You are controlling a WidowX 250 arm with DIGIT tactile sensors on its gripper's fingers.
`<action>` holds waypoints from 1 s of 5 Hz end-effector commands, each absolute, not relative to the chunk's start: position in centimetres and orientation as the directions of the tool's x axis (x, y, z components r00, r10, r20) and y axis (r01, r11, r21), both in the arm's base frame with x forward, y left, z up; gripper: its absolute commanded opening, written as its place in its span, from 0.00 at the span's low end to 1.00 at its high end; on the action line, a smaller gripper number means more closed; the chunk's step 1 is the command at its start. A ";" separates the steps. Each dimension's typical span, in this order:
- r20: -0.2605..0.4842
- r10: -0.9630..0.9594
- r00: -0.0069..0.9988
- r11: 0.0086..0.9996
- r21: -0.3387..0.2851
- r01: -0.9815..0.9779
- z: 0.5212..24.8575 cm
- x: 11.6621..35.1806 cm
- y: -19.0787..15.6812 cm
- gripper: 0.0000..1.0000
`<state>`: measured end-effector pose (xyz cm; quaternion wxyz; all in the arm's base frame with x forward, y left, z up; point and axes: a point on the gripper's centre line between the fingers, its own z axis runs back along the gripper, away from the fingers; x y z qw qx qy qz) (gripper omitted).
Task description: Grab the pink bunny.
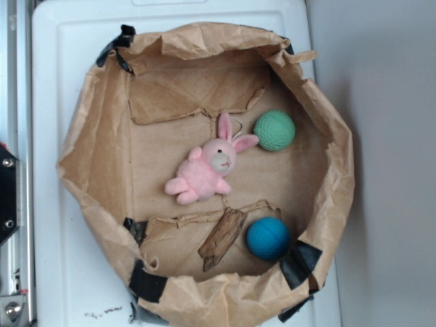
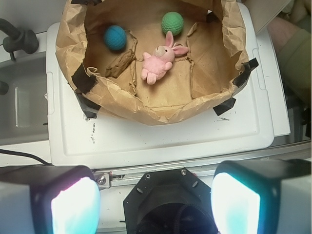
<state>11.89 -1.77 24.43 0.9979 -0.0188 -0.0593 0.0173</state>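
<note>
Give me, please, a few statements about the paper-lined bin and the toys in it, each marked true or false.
1. The pink bunny lies between the green ball and the blue ball. True.
2. The gripper is shut on the bunny. False: its fingers stand apart, outside the paper bin.
3. There are two blue balls. False: one blue, one green.
4. A torn scrap of brown paper lies beside the blue ball. True.

Wrist view: far rim of the crumpled brown paper-bag tray [image 2: 146,109] cut off at top edge. Two glowing pale fingertip pads [image 2: 75,207] blurred, cropped below the tray.
</note>
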 end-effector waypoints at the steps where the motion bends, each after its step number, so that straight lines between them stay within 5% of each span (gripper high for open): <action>1: 0.118 0.037 0.992 0.999 -0.040 -0.032 24.4 11.9 -1.8 1.00; 4: 0.091 0.087 0.992 0.996 -0.012 -0.087 19.3 26.9 -2.8 1.00; 5: 0.091 0.087 0.992 0.996 -0.012 -0.087 19.3 26.9 -2.8 1.00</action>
